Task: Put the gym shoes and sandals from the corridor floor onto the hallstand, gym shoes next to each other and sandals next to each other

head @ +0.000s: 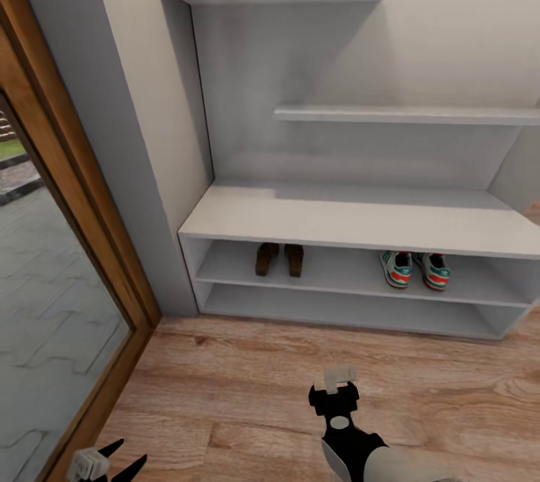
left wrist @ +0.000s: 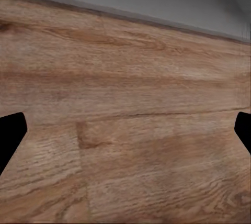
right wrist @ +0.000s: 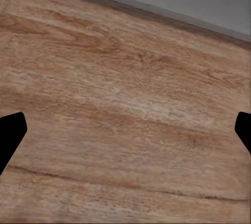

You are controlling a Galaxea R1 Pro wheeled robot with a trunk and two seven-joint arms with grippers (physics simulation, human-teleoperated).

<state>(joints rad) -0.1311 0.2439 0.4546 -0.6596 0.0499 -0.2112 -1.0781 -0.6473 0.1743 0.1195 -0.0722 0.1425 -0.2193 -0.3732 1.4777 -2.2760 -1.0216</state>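
The light-grey hallstand [head: 352, 216] stands against the wall in the head view. On the upper of its two low shelves, the two brown sandals [head: 279, 258] sit side by side at the left. The two white gym shoes [head: 416, 270] with green stripes sit side by side at the right. Both pairs are off the corridor floor [head: 247, 384]. My right gripper [head: 334, 395] hovers open over the planks in front of the rack, holding nothing. My left gripper [head: 126, 453] is open and empty low by the door frame. Both wrist views look onto bare planks between spread fingertips [left wrist: 10, 132] [right wrist: 10, 135].
A wood-framed glass door [head: 67, 257] runs along the left, with a grey wall pillar [head: 112, 130] between it and the rack. The bench top and the two staggered upper shelves [head: 405, 115] carry nothing. Open floor lies in front of the rack.
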